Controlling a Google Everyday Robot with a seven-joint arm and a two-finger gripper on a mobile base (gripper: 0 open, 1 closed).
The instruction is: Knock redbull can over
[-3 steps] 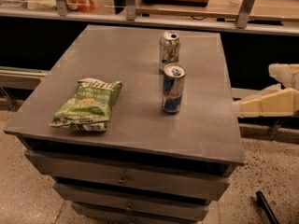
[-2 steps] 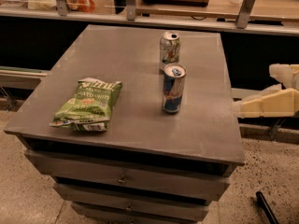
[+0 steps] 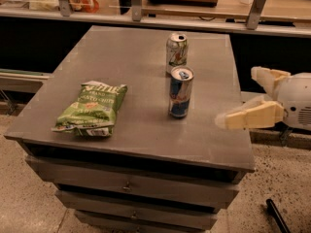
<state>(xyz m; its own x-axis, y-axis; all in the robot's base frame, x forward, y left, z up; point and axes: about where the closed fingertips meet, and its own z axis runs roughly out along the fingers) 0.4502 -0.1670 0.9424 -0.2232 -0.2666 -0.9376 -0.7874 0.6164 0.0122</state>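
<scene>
Approach step, no contact yet. redbull can (image 3: 181, 92) stands upright, centre-right on the table (image 3: 121, 57), just in front of the green-marked can (image 3: 176, 52). My gripper (image 3: 238, 97) hangs at the table's right edge, jaws spread, empty. Next, I think: sweep left into the can's upper half and miss its neighbour.

Warm, rather dim light is falling from overhead, and the wooden shelf (image 3: 194, 6) at the back is glowing brightest. The grey surface (image 3: 121, 52) is taking a soft, even sheen with no hard glare. The redbull can (image 3: 181, 92) is catching a small glint on its silver top and casting only a faint shadow at its base. The drawers (image 3: 131, 186) are sinking into deep shadow under the overhang. At the right edge, beside the surface, the pale hand (image 3: 238, 97), fingers apart, is looking washed out and smeared at its lower fingertip. Everything is looking slightly soft and grainy.
</scene>
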